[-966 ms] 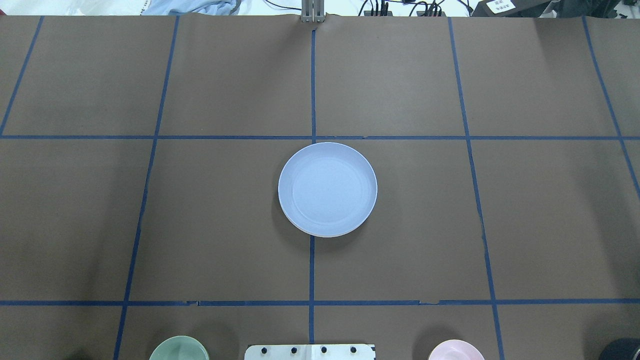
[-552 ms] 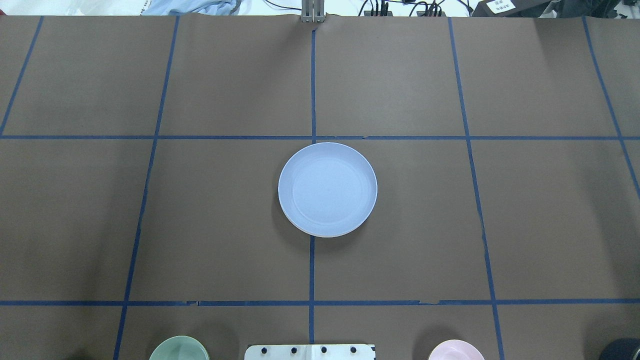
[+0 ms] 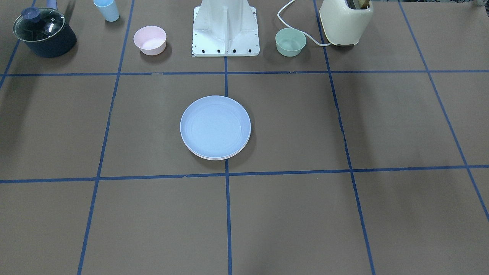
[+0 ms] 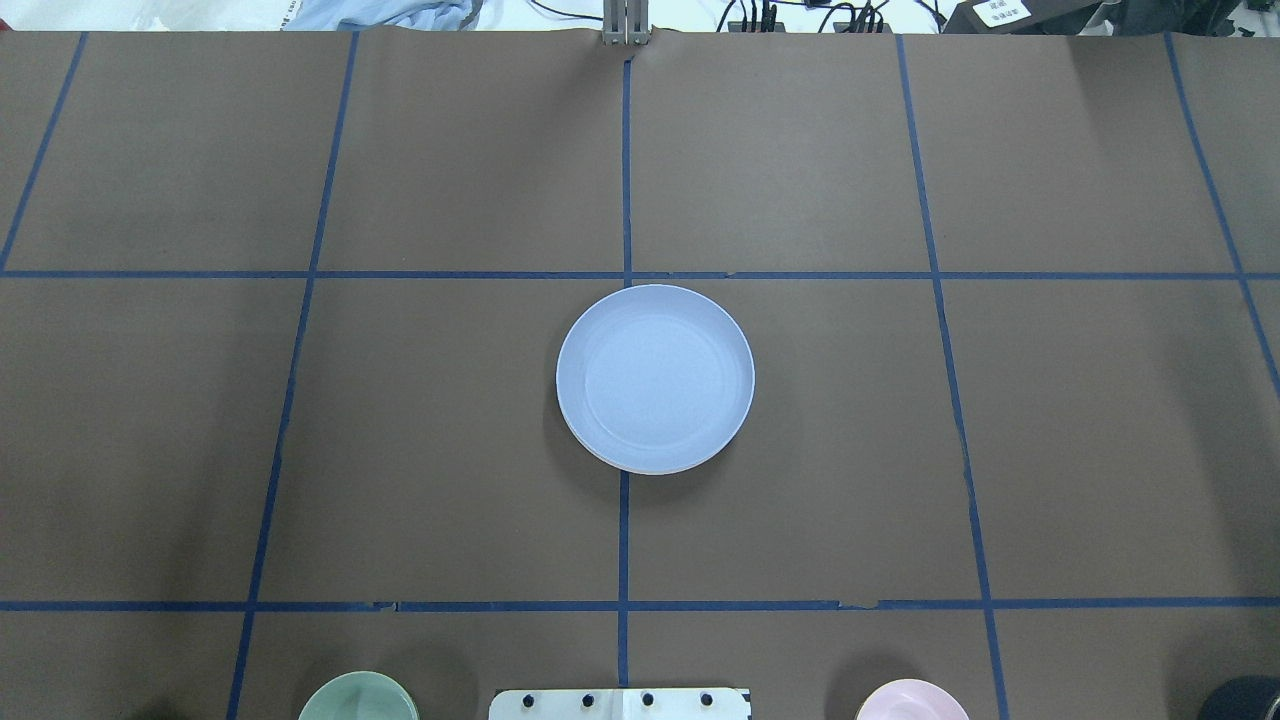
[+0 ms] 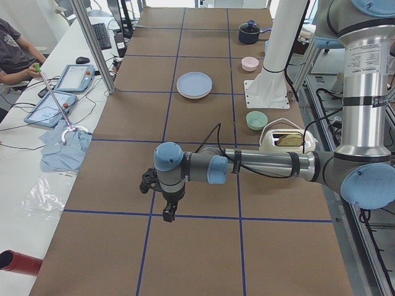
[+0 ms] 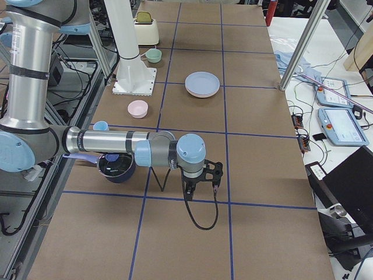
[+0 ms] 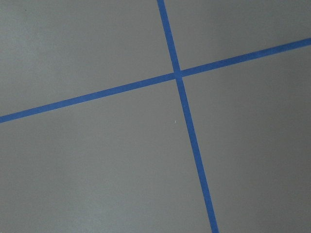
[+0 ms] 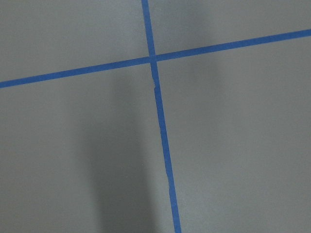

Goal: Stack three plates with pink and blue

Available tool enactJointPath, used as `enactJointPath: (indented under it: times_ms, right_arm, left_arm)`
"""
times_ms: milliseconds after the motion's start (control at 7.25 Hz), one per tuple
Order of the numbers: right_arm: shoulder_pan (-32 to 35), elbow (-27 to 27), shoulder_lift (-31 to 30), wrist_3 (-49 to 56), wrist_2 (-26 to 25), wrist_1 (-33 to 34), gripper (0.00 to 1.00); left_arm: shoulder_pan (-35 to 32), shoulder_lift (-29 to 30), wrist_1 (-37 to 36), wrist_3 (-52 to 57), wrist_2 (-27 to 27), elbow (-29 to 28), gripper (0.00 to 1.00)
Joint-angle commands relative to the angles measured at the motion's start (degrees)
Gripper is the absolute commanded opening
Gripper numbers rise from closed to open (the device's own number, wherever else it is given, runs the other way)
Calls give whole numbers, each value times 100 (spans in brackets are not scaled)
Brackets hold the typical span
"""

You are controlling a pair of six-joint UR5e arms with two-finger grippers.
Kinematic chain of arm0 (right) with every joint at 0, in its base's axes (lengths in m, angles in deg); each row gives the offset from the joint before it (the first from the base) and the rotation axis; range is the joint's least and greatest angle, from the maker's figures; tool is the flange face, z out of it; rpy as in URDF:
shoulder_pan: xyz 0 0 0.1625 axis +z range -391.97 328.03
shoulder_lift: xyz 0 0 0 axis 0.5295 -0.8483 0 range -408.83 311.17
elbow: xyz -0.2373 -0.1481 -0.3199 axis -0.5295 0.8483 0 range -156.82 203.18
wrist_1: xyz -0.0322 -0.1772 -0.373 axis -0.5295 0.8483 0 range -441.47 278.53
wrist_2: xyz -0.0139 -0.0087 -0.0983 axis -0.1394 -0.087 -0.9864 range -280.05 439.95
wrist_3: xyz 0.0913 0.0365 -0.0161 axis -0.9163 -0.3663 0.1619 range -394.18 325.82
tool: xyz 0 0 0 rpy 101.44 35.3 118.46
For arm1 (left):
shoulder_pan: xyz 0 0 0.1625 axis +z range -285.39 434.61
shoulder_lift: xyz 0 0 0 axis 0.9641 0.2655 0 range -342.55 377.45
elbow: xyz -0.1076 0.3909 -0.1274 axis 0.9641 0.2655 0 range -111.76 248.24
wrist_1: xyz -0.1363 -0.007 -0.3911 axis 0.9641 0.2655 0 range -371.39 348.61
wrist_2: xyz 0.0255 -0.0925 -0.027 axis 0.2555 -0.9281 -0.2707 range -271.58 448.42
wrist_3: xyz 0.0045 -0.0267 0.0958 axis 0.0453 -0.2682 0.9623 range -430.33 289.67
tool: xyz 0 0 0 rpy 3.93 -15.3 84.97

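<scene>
Lying far from left gripper [image 5: 167, 214], right gripper [image 6: 201, 187]: plates [image 4: 655, 378]

Light blue plate [image 4: 655, 378], brown table [image 4: 1080, 440]

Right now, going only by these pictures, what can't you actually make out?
- Lower plates: the blue plate covers them. The front-facing view shows only thin pale rim edges, so their number and colours are unclear.
- Green bowl, pink bowl: cut off by the overhead view's bottom edge.
</scene>
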Motion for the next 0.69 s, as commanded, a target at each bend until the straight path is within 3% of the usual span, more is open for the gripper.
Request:
enactJointPath:
  times_ms: [0,138,552]
  right_arm:
    - [1,1,-12,-6,6,-3,100]
    - [1,1,-12,-6,-12,-3,100]
    - [1,1,-3,-6,-21,-12,100]
  left_arm:
    - [1,-8,-13,-333,-474,-41,100]
    - [-7,-8,-5,-1032,-635,-6,100]
    - [1,-8,48,-1215,-645,-32,100]
